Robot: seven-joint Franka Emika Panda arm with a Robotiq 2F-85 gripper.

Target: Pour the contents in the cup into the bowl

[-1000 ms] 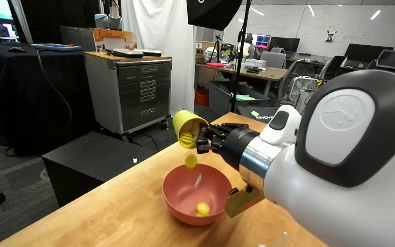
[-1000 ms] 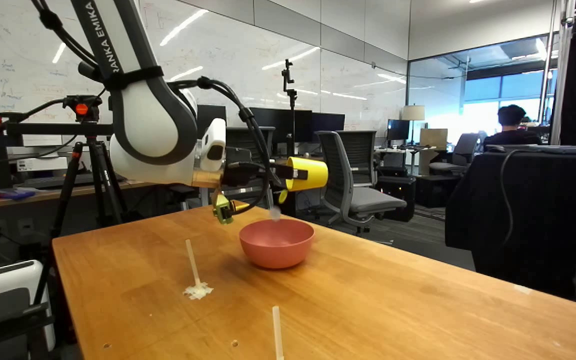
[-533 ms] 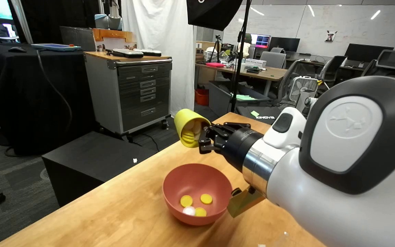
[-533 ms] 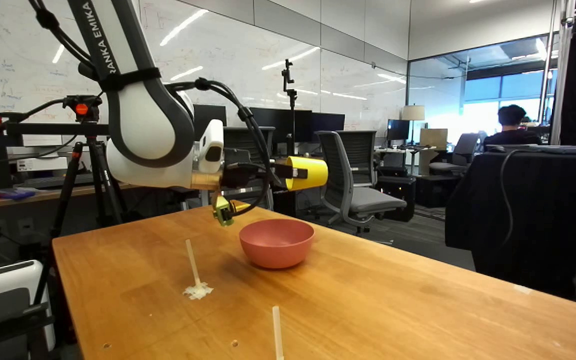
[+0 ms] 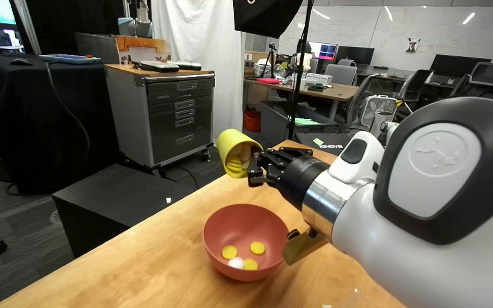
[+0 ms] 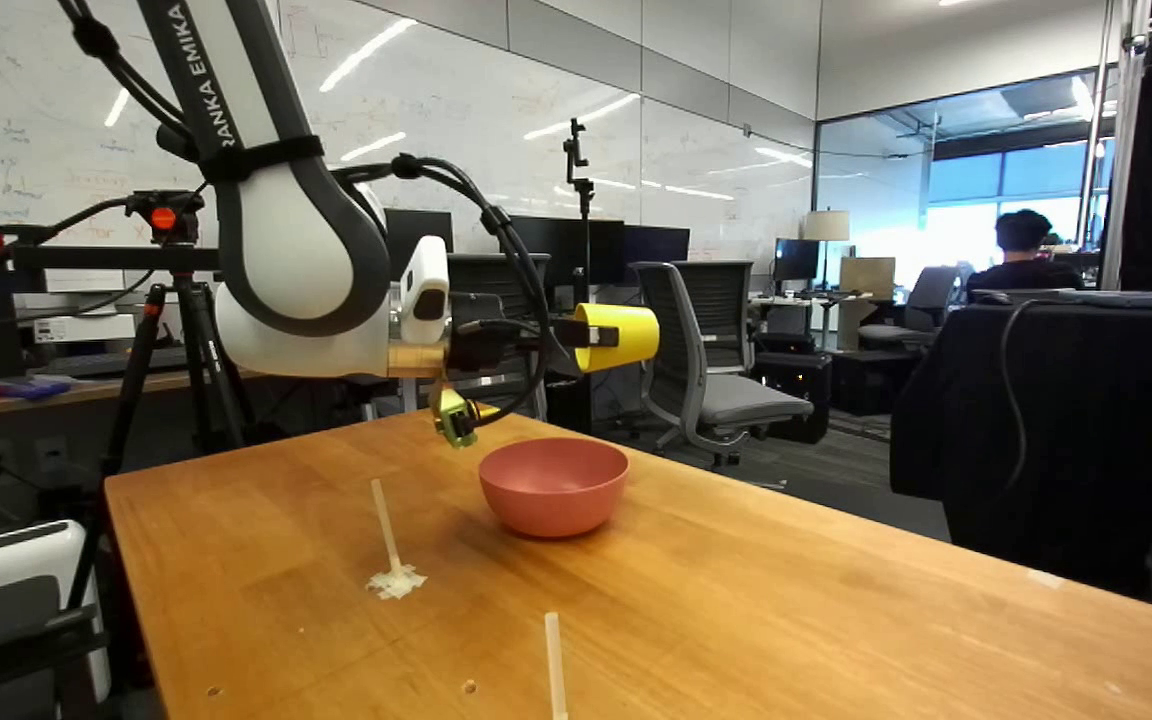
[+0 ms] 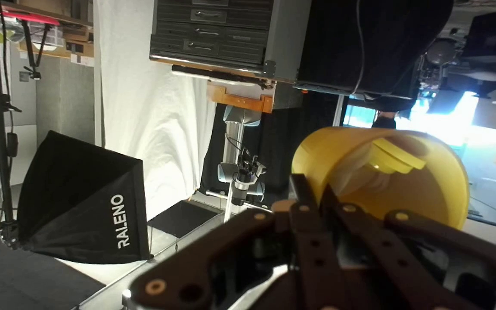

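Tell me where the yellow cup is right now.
In an exterior view, the yellow cup is near the picture's middle, left of the claw that holds it tipped sideways, above the pink bowl.

In an exterior view, black fingers point(image 5: 253, 173) grip the rim of a yellow plastic cup point(image 5: 228, 147), tilted with its mouth toward the lower right, yellow and whitish pieces point(image 5: 234, 163) inside. Lower down, a salmon-pink bowl point(image 5: 246, 224) on the wooden table point(image 5: 135, 256) holds three yellow discs point(image 5: 257, 247) and one white disc point(image 5: 236, 262).
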